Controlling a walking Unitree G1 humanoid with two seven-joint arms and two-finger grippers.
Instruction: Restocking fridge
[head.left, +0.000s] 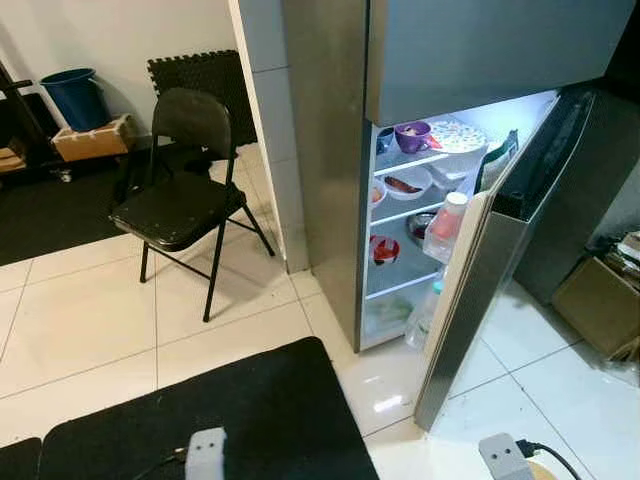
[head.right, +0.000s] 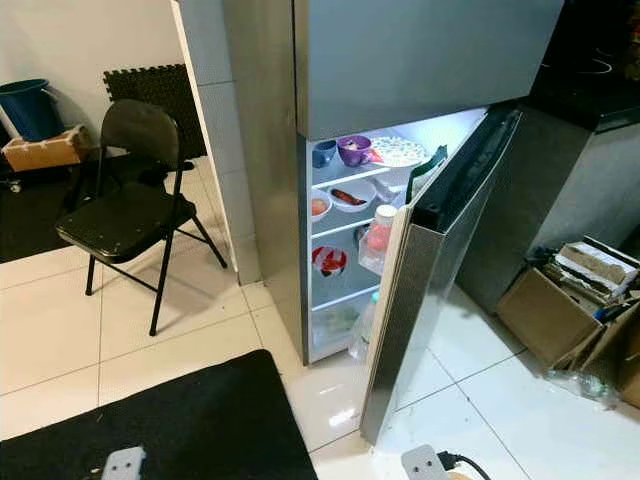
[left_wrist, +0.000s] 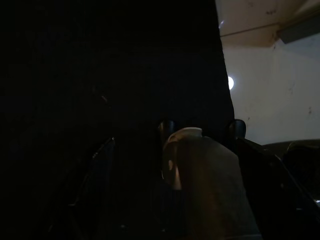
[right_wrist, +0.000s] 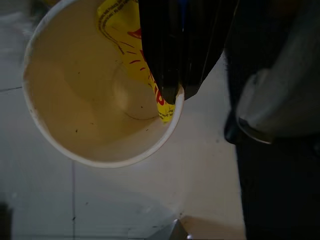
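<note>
Fridge (head.left: 330, 170) ahead, lower door (head.left: 480, 290) swung open, shelves lit and stocked with bowls (head.left: 412, 135) and a bottle (head.left: 445, 225) in the door rack. Folding chair (head.left: 185, 190) off to the left, black mat (head.left: 200, 420) underfoot. From the right wrist: right tool (right_wrist: 172, 92) pinched on the rim of a cream cup (right_wrist: 95, 85), yellow wrapper (right_wrist: 125, 30) inside. From the left wrist, very dark: left tool (left_wrist: 200, 127) wide open and empty.
</note>
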